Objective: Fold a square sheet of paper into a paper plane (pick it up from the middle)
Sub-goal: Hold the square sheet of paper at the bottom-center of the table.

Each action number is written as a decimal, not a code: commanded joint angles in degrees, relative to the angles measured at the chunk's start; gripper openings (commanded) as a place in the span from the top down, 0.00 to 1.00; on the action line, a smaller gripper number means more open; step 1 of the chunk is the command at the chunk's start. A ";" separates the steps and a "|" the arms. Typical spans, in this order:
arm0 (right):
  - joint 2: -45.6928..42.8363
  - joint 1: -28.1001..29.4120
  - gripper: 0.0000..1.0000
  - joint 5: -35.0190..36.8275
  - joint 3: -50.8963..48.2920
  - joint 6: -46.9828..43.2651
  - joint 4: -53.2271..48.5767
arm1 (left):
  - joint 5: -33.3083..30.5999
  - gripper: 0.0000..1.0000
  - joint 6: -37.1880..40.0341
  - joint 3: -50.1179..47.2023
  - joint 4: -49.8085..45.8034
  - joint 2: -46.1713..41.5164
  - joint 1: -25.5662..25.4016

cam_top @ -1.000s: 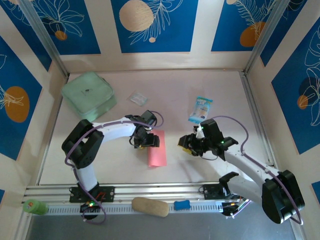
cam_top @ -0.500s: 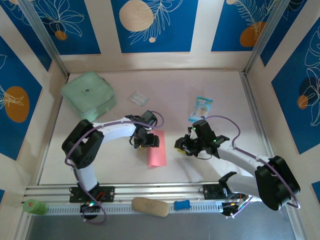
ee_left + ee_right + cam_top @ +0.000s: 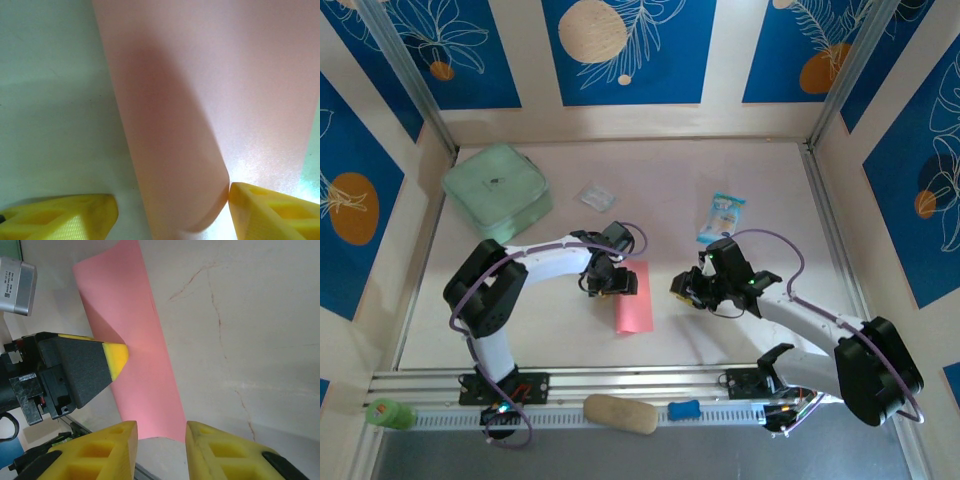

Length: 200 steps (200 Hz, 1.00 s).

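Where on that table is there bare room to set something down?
Free: far strip between wrapper and packet; right side past the packet; near strip between paper and rail. Crowded: mid-table, where left hand and right hand flank the paper.

Bright, even light; soft shadows

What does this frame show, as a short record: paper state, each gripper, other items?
paper: salmon-pink sheet folded over into a narrow strip, lying on the table; fold rounded, not pressed flat
left gripper: left gripper open, fingers straddling the rounded fold
right gripper: right gripper open, to the right of the strip, apart from it
plane: not yet formed
other items: mint-green pouch, clear wrapper, snack packet, farther back
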 commanded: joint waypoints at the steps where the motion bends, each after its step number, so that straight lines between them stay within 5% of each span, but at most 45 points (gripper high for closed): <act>1: -1.40 -0.35 0.69 0.65 -0.04 0.84 -1.76 | -5.04 0.33 0.04 -3.92 3.38 5.11 -0.03; 200: 1.56 0.38 0.70 -2.68 0.47 0.29 1.64 | -3.60 0.28 0.30 -3.90 4.29 7.13 -0.04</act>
